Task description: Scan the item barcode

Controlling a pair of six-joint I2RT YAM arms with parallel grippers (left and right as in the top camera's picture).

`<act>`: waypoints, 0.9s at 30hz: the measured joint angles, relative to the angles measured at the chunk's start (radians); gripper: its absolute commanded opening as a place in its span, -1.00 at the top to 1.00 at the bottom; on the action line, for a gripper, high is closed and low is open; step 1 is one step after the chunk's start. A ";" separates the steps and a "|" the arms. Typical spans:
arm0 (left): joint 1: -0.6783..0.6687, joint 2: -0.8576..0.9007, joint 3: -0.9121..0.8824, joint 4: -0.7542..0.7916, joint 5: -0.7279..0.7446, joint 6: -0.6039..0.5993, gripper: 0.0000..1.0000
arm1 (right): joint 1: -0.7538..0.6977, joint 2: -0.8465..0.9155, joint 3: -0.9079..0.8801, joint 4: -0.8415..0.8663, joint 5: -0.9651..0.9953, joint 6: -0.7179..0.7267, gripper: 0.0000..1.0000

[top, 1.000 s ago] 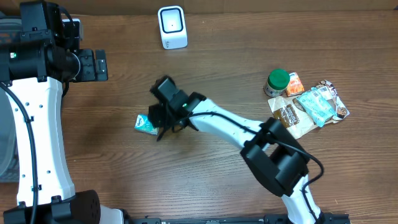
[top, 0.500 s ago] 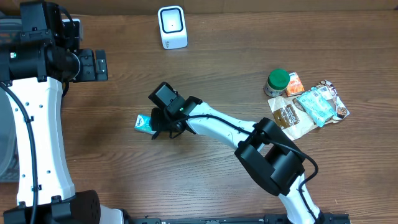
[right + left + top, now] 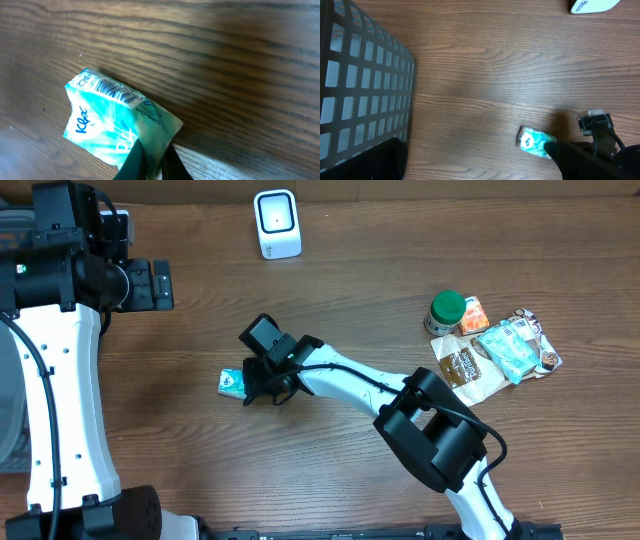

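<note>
Jaws of the right gripper (image 3: pixel 150 161) have clenched on the teal packet (image 3: pixel 107 120); left gripper (image 3: pixel 152 285) gapes.

Soft, even light covers the brown wood-grain table (image 3: pixel 400 280); shadows are faint and diffuse. The right wrist view blurs toward its top and lower-left edges.

Left arm (image 3: pixel 60 380), left of scanner (image 3: pixel 277 223): broad white shell links, black joint housings, black cable looped alongside. Right arm (image 3: pixel 360 385), below scanner: slim white links, boxy black joints, thin black cable, black fingers (image 3: pixel 132 161).
</note>
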 measured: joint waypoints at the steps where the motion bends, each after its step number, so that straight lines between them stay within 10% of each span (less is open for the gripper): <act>1: 0.000 0.000 0.000 0.000 0.000 0.000 -0.99 | -0.005 0.000 0.002 -0.007 -0.012 -0.043 0.92; 16: 0.000 0.000 0.000 0.000 0.000 0.000 -0.99 | -0.168 -0.080 0.073 -0.439 0.072 -1.082 0.92; 21: 0.000 0.000 0.000 0.000 0.000 0.000 -0.99 | -0.167 -0.082 0.073 -0.422 0.188 -1.408 0.36; 27: 0.000 0.000 0.000 0.000 0.000 0.000 -0.99 | -0.166 -0.082 0.084 -0.391 0.243 -1.469 -0.33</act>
